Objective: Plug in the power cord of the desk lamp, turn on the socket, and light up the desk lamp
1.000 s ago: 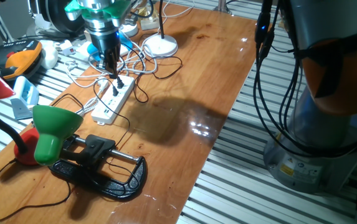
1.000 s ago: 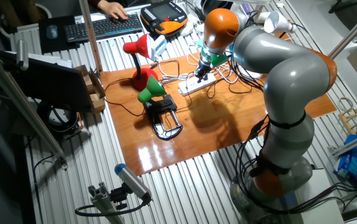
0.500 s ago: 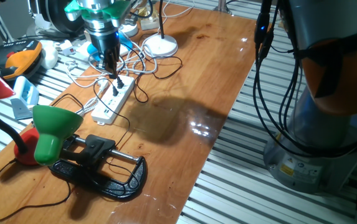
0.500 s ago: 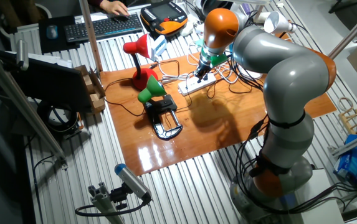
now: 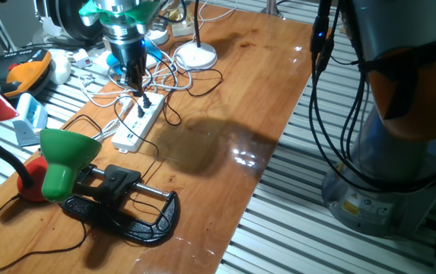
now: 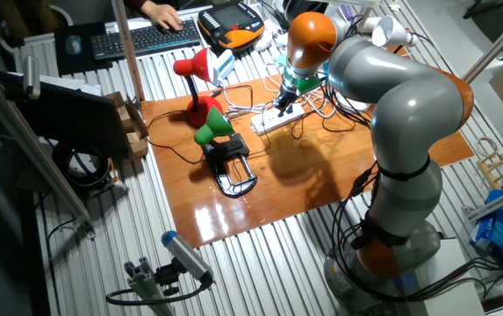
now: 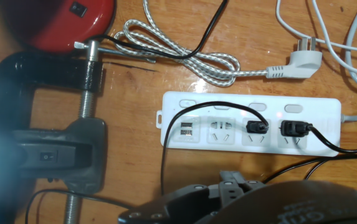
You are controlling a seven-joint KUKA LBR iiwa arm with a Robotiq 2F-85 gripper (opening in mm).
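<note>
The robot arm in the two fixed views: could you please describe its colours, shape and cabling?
The arm is built of rounded, glossy silver-grey segments with orange bands at the joints and an orange cap near the wrist. Black cables hang in loops along it. The wrist end carries a teal-green ring, then a metallic cylinder ending in the dark gripper.

The table (image 5: 225, 114) is varnished wood, really glossy, you can see light glare bouncing off it. The socket (image 7: 253, 102) looks like smooth white plastic with a slight sheen. The desk lamp (image 5: 64, 156) has a shiny green shade and sits on a black clamp (image 7: 41, 118) that looks like painted metal, with a bare threaded metal screw. One cable (image 7: 184, 59) has a woven braided sleeve; the power cord (image 7: 172, 143) is plain smooth black. The red lamp base (image 7: 66, 22) is glossy too.
</note>
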